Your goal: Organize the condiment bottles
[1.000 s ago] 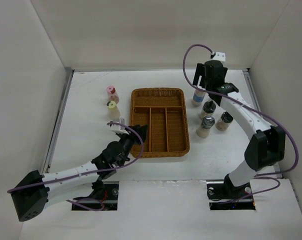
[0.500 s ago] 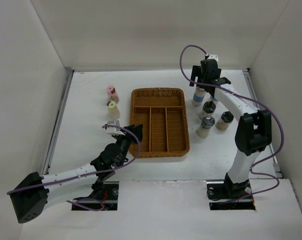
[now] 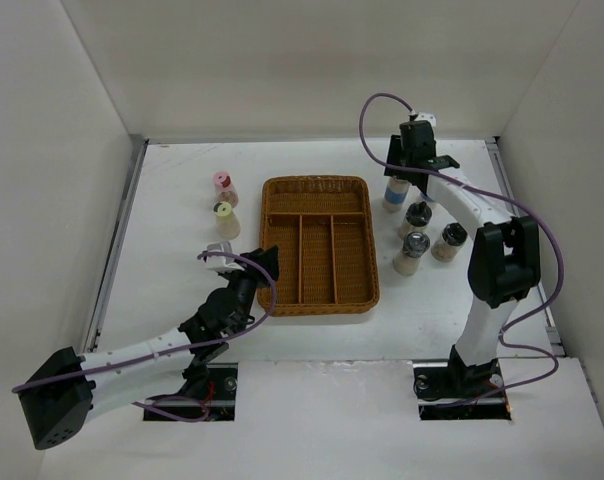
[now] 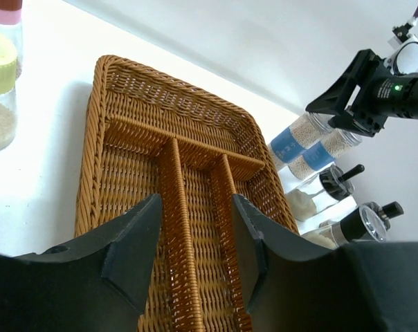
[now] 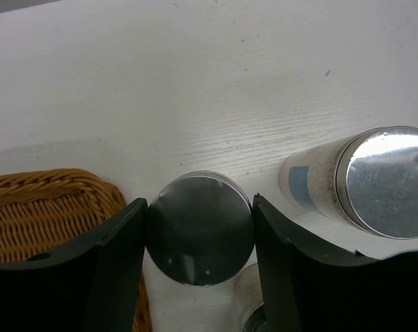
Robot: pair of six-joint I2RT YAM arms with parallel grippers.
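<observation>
From the left wall inward: a grey rail [image 3: 122,240] along the table edge, then a wide strip of white table [image 3: 167,250]. Next, pink-capped bottle [image 3: 222,183] and yellow-capped bottle [image 3: 223,214], both upright, one behind the other, near the left rim of the wicker tray [image 3: 317,181] but apart from it. Left gripper [image 4: 192,232] well above the near-left part of the tray, fingers drawn close, a long divider showing in the narrow gap; not touching the wicker.

Right of the tray, a narrow lane, then three small bottles [image 3: 413,250] standing close together. Behind them, right gripper [image 5: 200,207] clamped on the cap of the left blue-label bottle [image 5: 200,242], one finger against each side; second blue-label bottle [image 5: 361,183] just beside.

Compared with a second ago: right gripper shifted left over this bottle, jaws narrower; left gripper moved slightly left; bottles and tray in the same places.

Matte white surface, plain white walls on three sides.
</observation>
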